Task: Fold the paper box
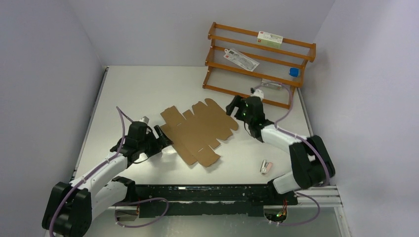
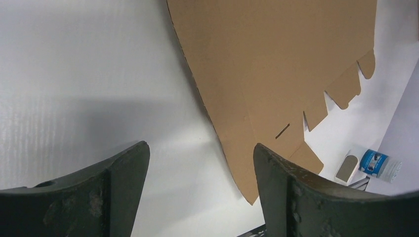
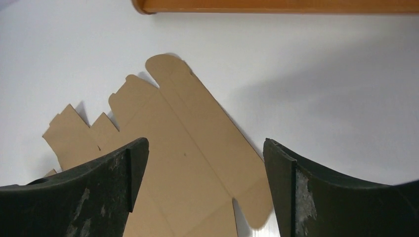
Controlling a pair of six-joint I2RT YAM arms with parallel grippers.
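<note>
**Left end effector** (image 2: pixel 201 153): released, jaws wide, nothing held. It sits low at the left edge of the box (image 1: pixel 197 131). In the wrist view that edge runs between the fingers, and one finger (image 2: pixel 306 197) overlaps the sheet's near corner.

**Right end effector** (image 3: pixel 205 145): likewise released and empty, poised over the sheet's far right end, near the rounded flap.

**Box:** a flat brown die-cut sheet, unfolded, lying in the middle of the table (image 1: pixel 128 89) between the two arms.

**Judgement:** the step in hand appears to be taking a first hold of a panel.
- One finger should slide under the edge rather than press down on it. The sheet is thin and lies flush, so it will likely skate.
- The other end effector should pin the sheet beside the crease while the flap is raised.
- The bend should follow a scored line.

**Not determinable:**
- Whether any finger touches the cardboard.
- The crease lines, which are faint in every view.
- The sheet's full outline from the wrist views alone, as it is cut off in both.
</note>
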